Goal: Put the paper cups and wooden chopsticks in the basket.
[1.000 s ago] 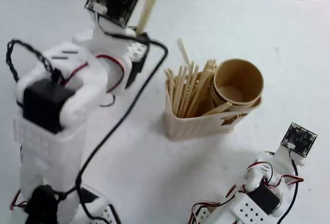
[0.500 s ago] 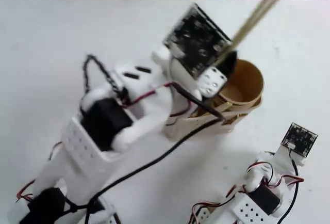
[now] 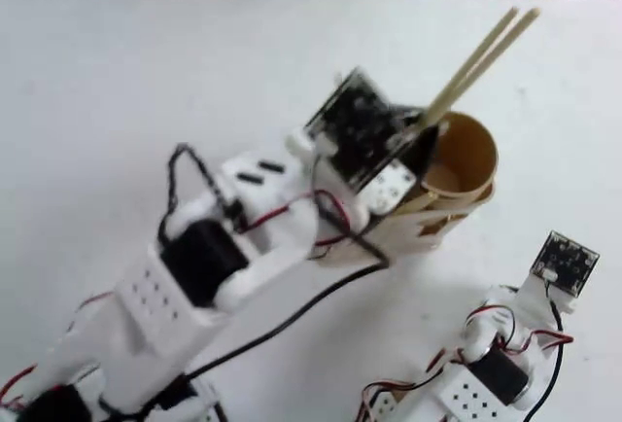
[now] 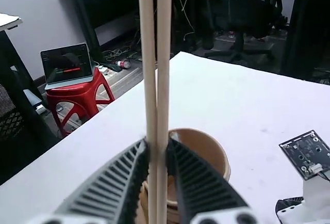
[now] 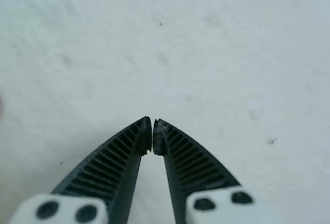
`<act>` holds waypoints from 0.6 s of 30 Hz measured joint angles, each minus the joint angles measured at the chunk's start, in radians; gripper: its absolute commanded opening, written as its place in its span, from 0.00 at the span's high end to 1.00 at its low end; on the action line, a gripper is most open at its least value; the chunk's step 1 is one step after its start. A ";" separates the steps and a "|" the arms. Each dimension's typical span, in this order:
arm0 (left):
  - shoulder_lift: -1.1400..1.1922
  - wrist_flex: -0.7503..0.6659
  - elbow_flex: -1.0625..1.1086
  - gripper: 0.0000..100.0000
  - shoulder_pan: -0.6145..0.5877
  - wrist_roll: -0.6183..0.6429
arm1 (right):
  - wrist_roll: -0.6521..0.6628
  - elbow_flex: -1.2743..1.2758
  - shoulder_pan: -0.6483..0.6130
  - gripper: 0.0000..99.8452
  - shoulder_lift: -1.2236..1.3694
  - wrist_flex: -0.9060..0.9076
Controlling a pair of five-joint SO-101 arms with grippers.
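Wooden chopsticks [image 3: 478,64] sit pinched in your left claw [image 4: 157,145], right above the basket [image 3: 437,228].
They slant up toward the table's [image 3: 146,72] far right corner, the paper cups [image 3: 468,161] just beneath. Your right claw [image 5: 152,131] is closed and empty.

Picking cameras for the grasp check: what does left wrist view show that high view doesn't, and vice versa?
Left wrist view: the left gripper shut on the two chopsticks, a finger pressed to each side; beyond the table, a red stool with a screen on it.
High view: the basket side wall under the left arm, and the right arm at the table's lower right.
Both: the chopsticks, the paper cups and the white table.
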 measured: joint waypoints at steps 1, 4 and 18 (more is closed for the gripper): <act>-0.028 -0.014 0.037 0.95 -0.009 0.000 | 0.000 0.000 0.000 0.98 0.000 0.000; -0.087 -0.035 0.127 0.88 -0.055 0.000 | 0.000 0.000 0.000 0.98 0.000 0.000; -0.210 -0.038 0.183 0.91 -0.106 0.000 | 0.000 0.000 0.000 0.98 0.000 0.000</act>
